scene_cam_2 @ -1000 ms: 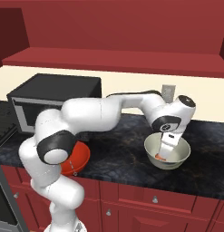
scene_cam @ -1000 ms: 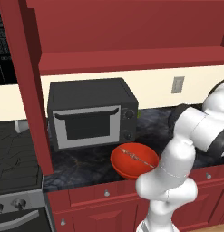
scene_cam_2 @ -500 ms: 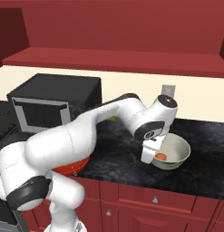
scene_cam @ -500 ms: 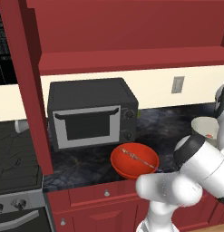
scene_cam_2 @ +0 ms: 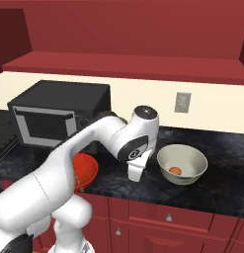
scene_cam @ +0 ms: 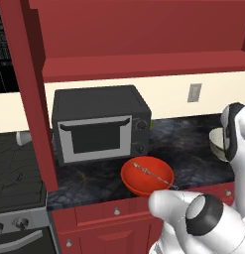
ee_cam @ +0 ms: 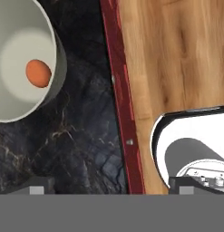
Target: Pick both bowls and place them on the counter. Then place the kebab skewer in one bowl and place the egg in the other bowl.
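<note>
You see the egg (scene_cam_2: 175,170) lying in the cream bowl (scene_cam_2: 183,164) on the counter (scene_cam_2: 227,188). The skewer (scene_cam: 153,174) rests across the red bowl (scene_cam: 146,175). Your hand (scene_cam_2: 135,169) hangs beside the cream bowl, fingers wide, holding nothing.

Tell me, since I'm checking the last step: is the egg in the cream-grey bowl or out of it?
In. The egg rests on the inside bottom of the cream-grey bowl, which stands upright on the counter.

The dark marbled stone counter (scene_cam_2: 227,190) carries a black microwave oven (scene_cam: 99,124) at its left rear. The glossy red bowl (scene_cam: 146,176) sits before the oven near the front edge, with the thin metal kebab skewer (scene_cam: 153,173) lying in it. The pale cream-grey bowl (scene_cam_2: 182,164) stands well to the right, with the small orange-brown egg (scene_cam_2: 176,170) inside it.
</note>
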Robot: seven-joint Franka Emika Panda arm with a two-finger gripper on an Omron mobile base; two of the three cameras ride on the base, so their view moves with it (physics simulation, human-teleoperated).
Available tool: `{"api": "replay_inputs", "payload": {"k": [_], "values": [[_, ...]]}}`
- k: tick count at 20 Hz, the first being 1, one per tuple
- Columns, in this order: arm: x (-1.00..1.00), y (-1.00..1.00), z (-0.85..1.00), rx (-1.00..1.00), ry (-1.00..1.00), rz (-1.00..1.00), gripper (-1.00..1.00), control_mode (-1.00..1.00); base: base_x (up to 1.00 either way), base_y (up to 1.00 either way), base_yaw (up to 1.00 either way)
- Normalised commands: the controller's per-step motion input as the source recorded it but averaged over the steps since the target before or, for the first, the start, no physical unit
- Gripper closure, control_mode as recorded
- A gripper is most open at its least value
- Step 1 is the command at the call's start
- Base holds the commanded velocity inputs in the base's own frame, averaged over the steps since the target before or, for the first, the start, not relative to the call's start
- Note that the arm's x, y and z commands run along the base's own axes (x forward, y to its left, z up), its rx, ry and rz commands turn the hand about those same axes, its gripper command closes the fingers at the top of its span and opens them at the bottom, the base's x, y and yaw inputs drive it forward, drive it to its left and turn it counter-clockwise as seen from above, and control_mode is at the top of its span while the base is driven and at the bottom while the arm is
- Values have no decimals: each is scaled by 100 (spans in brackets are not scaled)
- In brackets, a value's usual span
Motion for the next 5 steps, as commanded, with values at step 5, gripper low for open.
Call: {"api": "replay_inputs", "payload": {"k": [5], "values": [[-4,6,0,0,-1,0,-100,-100,0,0,0]]}}
